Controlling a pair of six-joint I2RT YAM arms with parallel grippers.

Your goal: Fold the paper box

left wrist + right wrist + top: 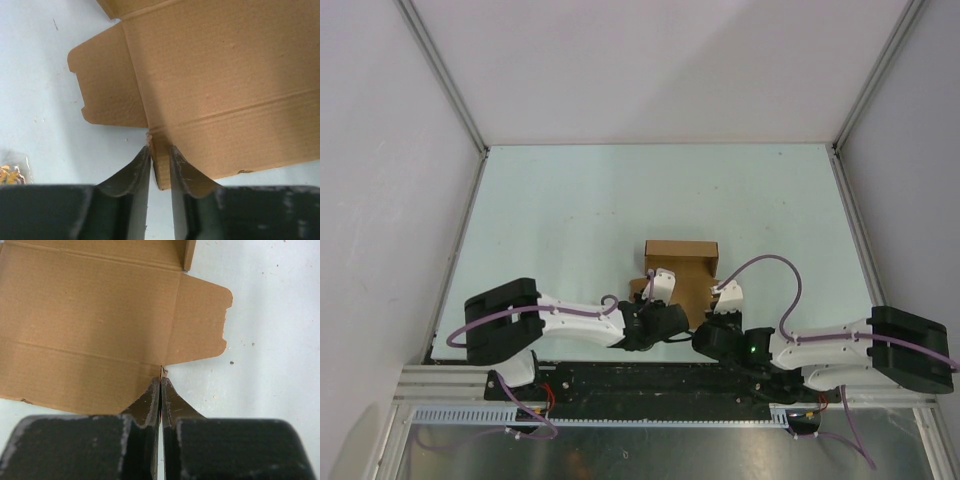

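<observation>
Between left claw point(663, 283) and right claw point(728, 293) sits the paper box point(682, 262)

A pale green table point(570, 205) is seen. A brown paper box point(685, 282) is laid on it, by the middle of the near edge.

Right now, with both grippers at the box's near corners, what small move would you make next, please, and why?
Probably open the right gripper slightly and let go of the paper box: its jaws are shut on the thin cardboard tab at the corner, while the left gripper straddles its corner tab.
</observation>
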